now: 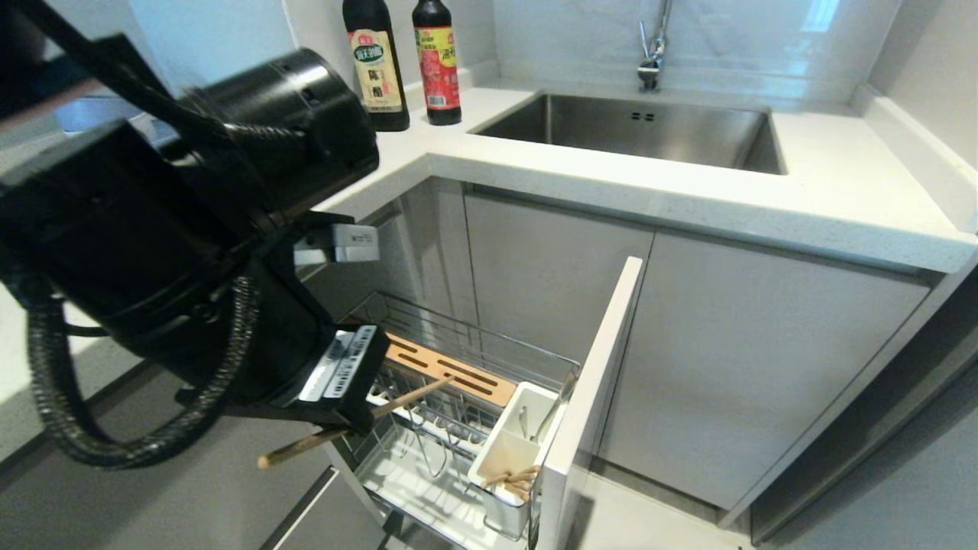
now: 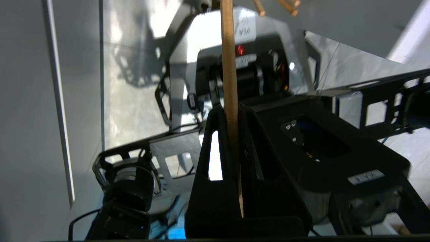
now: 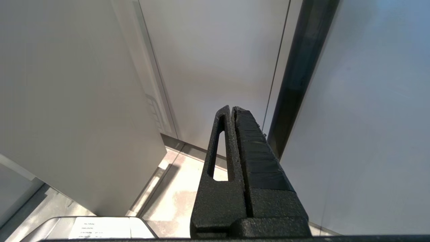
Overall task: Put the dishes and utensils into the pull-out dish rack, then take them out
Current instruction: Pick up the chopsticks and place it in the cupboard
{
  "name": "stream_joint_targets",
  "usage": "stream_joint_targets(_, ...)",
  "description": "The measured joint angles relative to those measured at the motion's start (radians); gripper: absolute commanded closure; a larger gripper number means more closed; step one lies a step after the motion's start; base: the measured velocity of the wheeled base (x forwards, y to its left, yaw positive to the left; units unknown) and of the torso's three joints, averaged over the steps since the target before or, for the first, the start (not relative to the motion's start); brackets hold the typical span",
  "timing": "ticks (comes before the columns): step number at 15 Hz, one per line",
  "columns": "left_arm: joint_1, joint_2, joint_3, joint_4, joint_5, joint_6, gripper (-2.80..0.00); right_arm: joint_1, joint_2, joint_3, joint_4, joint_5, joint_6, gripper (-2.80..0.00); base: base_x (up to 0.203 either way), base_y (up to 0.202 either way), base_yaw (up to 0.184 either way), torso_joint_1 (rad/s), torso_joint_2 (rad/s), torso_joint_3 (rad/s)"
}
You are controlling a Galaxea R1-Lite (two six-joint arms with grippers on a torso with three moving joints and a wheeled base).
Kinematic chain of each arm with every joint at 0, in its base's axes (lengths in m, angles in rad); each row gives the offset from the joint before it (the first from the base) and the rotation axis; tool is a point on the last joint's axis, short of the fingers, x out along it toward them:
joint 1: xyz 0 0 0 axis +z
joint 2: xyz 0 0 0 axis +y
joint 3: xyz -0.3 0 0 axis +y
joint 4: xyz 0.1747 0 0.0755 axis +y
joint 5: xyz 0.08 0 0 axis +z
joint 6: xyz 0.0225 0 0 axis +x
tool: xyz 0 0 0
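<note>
The pull-out dish rack [image 1: 489, 347] stands drawn out below the counter, with its bamboo strip [image 1: 451, 374] and white utensil cup [image 1: 510, 447]. My left gripper [image 1: 357, 422] hangs over the rack's near end, shut on one wooden chopstick [image 1: 302, 447] that lies slanted, its far tip over the wire basket. In the left wrist view the chopstick [image 2: 227, 60] runs straight out between the closed fingers of the left gripper [image 2: 231, 109]. More wooden stick ends [image 1: 516, 480] poke from the cup. The dishes are out of view. My right gripper [image 3: 231, 109] is parked, shut and empty, facing cabinet fronts.
The rack's light-grey front panel [image 1: 600, 382] juts out on the right of the basket. On the white counter [image 1: 825, 198] are a steel sink [image 1: 634, 126] with a tap [image 1: 651, 53] and two dark sauce bottles [image 1: 376, 65] [image 1: 437, 61].
</note>
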Motion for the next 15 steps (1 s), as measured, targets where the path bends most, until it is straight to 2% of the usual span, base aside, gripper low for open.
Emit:
stream_joint_targets(3,0.003,0.093,-0.002,-0.008,-0.033,0.005,0.0,0.0,0.0,0.0,0.0,0.0,0.0,0.0,0.0,0.0,0.0,0.0,0.0,0.0)
stream_joint_targets(6,0.007,0.15,0.012,-0.043,-0.037,0.051,0.0,0.0,0.0,0.0,0.0,0.0,0.0,0.0,0.0,0.0,0.0,0.0,0.0,0.0)
stream_joint_targets(8,0.014,0.169,0.017,-0.047,-0.042,0.057,0.0,0.0,0.0,0.0,0.0,0.0,0.0,0.0,0.0,0.0,0.0,0.0,0.0,0.0)
stream_joint_targets(15,0.018,0.244,0.012,-0.051,-0.129,0.079,0.0,0.0,0.0,0.0,0.0,0.0,0.0,0.0,0.0,0.0,0.0,0.0,0.0,0.0)
